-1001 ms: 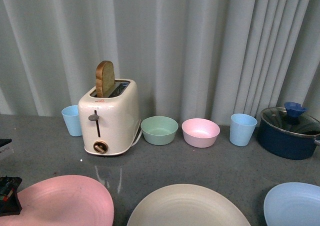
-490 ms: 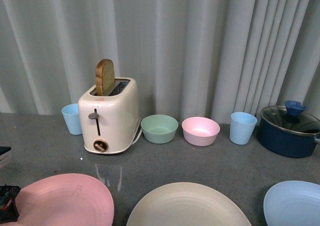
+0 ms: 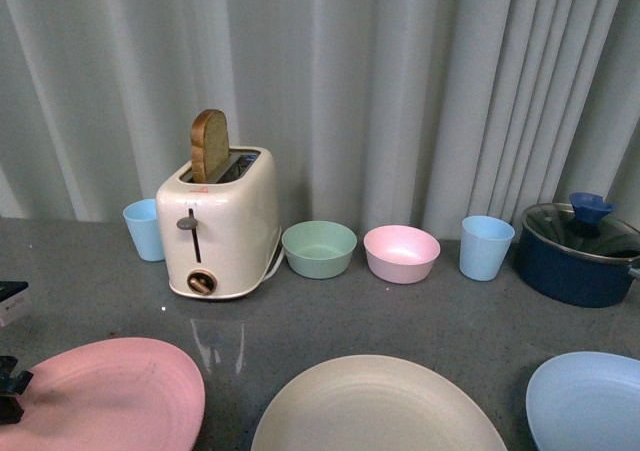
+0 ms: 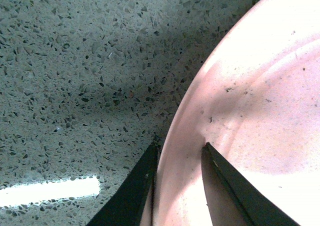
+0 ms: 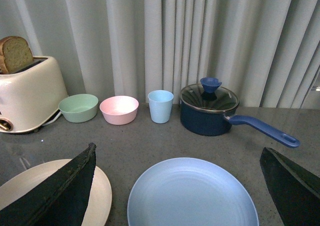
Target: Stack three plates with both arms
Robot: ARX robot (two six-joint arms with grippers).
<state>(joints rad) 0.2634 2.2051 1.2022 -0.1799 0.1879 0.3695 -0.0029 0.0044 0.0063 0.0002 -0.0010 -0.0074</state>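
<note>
Three plates lie along the near edge of the grey counter in the front view: a pink plate [image 3: 100, 396] at the left, a cream plate [image 3: 375, 406] in the middle and a light blue plate [image 3: 588, 401] at the right. My left gripper [image 4: 180, 148] is shut on the pink plate's [image 4: 260, 110] rim, one finger under it and one on top; only a black bit of that arm [image 3: 10, 386] shows at the front view's left edge. My right gripper [image 5: 177, 158] hangs open above the light blue plate [image 5: 192, 196], with the cream plate [image 5: 55, 191] beside one finger.
Behind the plates stand a cream toaster [image 3: 218, 226] with a bread slice, a blue cup [image 3: 145, 229], a green bowl [image 3: 319, 248], a pink bowl [image 3: 401, 253], another blue cup [image 3: 486, 247] and a dark blue lidded saucepan [image 3: 580, 256] with a long handle [image 5: 262, 131]. A grey curtain closes the back.
The pink plate and the left arm have shifted left and slightly toward the near edge. The cream and blue plates lie as before.
</note>
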